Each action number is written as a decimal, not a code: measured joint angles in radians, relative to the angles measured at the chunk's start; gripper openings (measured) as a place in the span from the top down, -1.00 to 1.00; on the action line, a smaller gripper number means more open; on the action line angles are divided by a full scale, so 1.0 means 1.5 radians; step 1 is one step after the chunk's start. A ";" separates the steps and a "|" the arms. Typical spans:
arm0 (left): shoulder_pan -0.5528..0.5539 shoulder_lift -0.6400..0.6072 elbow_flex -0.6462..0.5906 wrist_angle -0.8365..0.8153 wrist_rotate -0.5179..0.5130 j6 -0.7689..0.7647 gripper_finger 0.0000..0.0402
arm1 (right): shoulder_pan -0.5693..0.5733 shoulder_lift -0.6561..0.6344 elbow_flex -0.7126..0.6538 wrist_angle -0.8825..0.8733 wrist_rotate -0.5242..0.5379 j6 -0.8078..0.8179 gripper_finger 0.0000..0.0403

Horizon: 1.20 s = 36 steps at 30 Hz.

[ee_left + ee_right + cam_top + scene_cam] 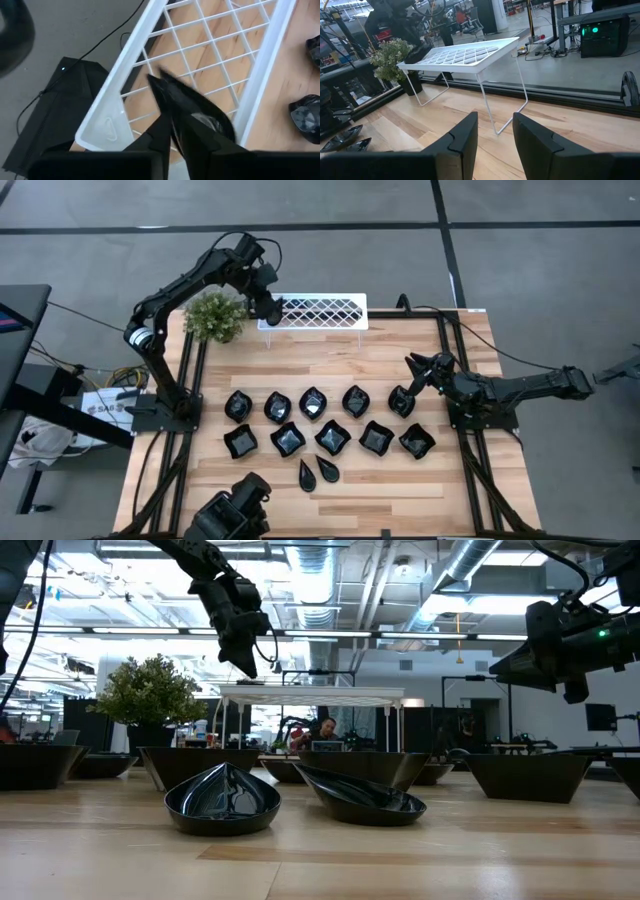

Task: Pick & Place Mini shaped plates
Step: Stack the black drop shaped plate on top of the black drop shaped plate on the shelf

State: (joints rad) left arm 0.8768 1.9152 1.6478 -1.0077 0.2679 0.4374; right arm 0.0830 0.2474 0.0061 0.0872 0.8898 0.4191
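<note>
The left end effector [268, 308] hangs over the left end of the white rack [335, 311], which stands along the desk's [400, 490] far edge beside the potted plant [215, 316]. In the left wrist view its fingers [165, 127] are nearly closed around a slim black teardrop plate [200, 107], held tip-forward above the rack's lattice. The narrow pinch suits so thin a dish, and holding it over the grid suggests a drop-off there; the grip looks light, so release may be near, though I cannot be sure.

The other mini shaped plates [313, 402] wait on the desk's middle in 2 rows of 5, with 2 teardrops [317, 472] nearer the front edge. Spaced apart like that, each can be reached without knocking a neighbour.

The right end effector [418, 375] waits above the right end of those rows, near the last plate [401, 401] of the far row. Its fingers [465, 137] stand apart with nothing between them, ready, in my judgement, for the next pick.

The lattice has open gaps, so a slim teardrop could tilt or slip.
</note>
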 joint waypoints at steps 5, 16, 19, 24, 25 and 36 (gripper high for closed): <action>0.000 0.000 0.000 0.003 -0.058 0.000 0.62 | 0.000 0.000 0.000 0.000 0.000 0.000 0.41; 0.000 -0.003 -0.001 0.004 -0.059 -0.006 0.57 | 0.000 0.000 0.000 0.000 0.000 0.000 0.41; -0.002 -0.016 -0.001 0.000 -0.059 -0.025 0.57 | 0.000 0.000 0.000 0.000 0.000 0.000 0.41; -0.018 -0.058 -0.001 -0.030 -0.035 -0.095 0.57 | 0.000 0.000 0.000 0.000 0.000 0.000 0.41; -0.023 -0.068 -0.001 -0.039 -0.023 -0.107 0.57 | 0.000 0.000 0.000 0.000 0.000 0.000 0.41; -0.165 -0.245 -0.110 -0.047 0.028 -0.187 0.57 | 0.000 0.000 0.000 0.002 0.000 0.000 0.41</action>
State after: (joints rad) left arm 0.6288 1.5471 1.4822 -1.0785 0.3104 0.1567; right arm 0.0829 0.2477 0.0060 0.0898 0.8894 0.4194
